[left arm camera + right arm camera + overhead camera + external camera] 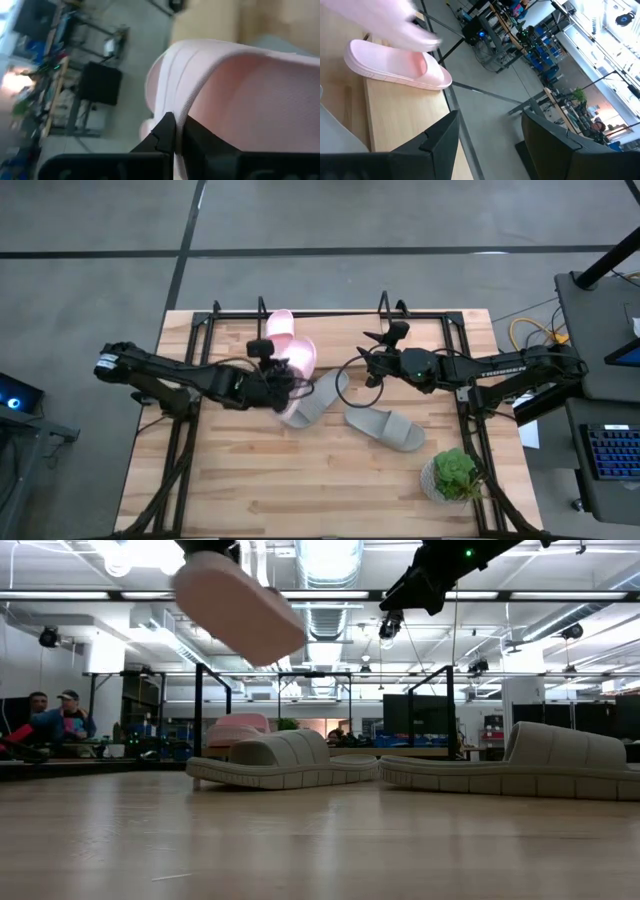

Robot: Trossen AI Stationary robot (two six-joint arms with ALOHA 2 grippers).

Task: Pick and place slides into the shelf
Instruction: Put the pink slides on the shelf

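Note:
My left gripper (277, 383) is shut on a pale pink slide (302, 358), which it holds high above the table; the slide also shows in the low view (240, 605). The second pink slide (280, 325) lies flat on the wooden board of the shelf (215, 320) at the far edge, and shows in the right wrist view (395, 67). Two grey slides (322, 398) (386, 429) lie sole-down on the table's middle. My right gripper (378, 340) hangs open and empty above the table, near the shelf; its own view shows the gap (490, 145). My left gripper pinches the pink slide's wide strap at its edge (176, 112) between its two fingers (165, 131). The fingers come level from the table's left. The slide is lifted clear of the table and tilted, its sole (245, 610) showing from below.
A small green potted plant (455, 475) stands at the near right corner. The shelf's upright wire loops (262, 307) (386, 305) rise along the far edge. Bare wood lies along the near part of the table. People sit in the room beyond (60, 715).

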